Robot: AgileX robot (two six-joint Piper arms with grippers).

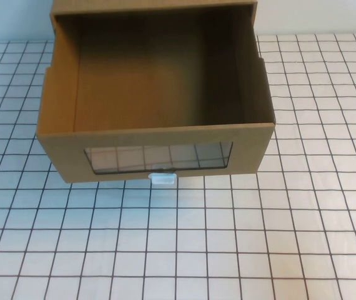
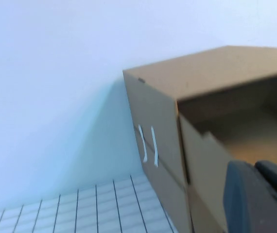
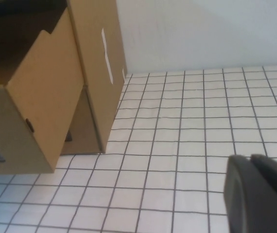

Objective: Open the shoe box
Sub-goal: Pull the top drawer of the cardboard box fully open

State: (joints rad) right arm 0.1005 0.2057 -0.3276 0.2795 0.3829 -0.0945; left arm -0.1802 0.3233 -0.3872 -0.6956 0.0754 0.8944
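The brown cardboard shoe box (image 1: 156, 147) stands at the back middle of the table, its drawer pulled out toward me and empty inside. The drawer's front panel has a clear window (image 1: 159, 156) and a white pull tab (image 1: 162, 179) at its lower edge. Neither arm appears in the high view. In the left wrist view my left gripper (image 2: 255, 167) is shut and empty, out in front of the box to the left, well away from it. In the right wrist view my right gripper (image 3: 250, 158) is shut, holding nothing, above the table to the right of the drawer (image 3: 41, 107) and apart from it.
The table (image 1: 240, 250) is covered with a white cloth with a black grid. A pale blue wall (image 3: 201, 29) rises right behind the box. The box's outer sleeve (image 3: 97, 58) stands against that wall.
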